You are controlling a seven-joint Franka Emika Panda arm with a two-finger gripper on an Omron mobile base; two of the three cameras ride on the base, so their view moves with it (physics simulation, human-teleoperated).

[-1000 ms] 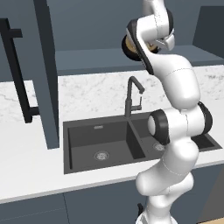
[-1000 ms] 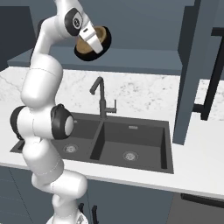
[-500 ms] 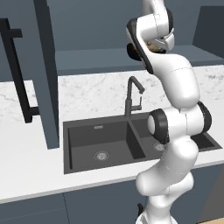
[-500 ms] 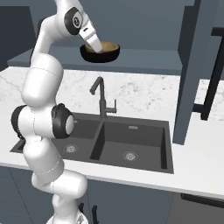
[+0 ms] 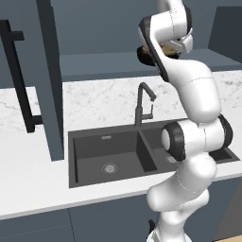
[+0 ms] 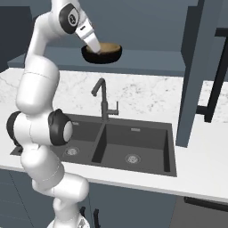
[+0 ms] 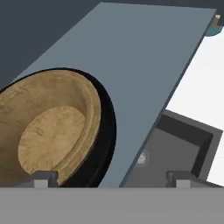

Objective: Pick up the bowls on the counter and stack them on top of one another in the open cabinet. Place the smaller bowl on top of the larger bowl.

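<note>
I see the wooden bowl [image 7: 50,131] nested inside the black bowl [image 6: 101,54], both on the shelf of the open cabinet [image 7: 144,57]. My hand [image 7: 109,178] has its fingers apart, one tip at the wooden rim. I judge the stacking done; only the retreat is left.

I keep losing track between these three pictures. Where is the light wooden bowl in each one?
Left base view: wooden bowl near the top, right of centre, mostly hidden behind the arm.
Right base view: upper middle, nested in the black bowl on the cabinet shelf.
Hand view: lower left, seen from above.
Shared landmark: the dark sink, below it.
</note>
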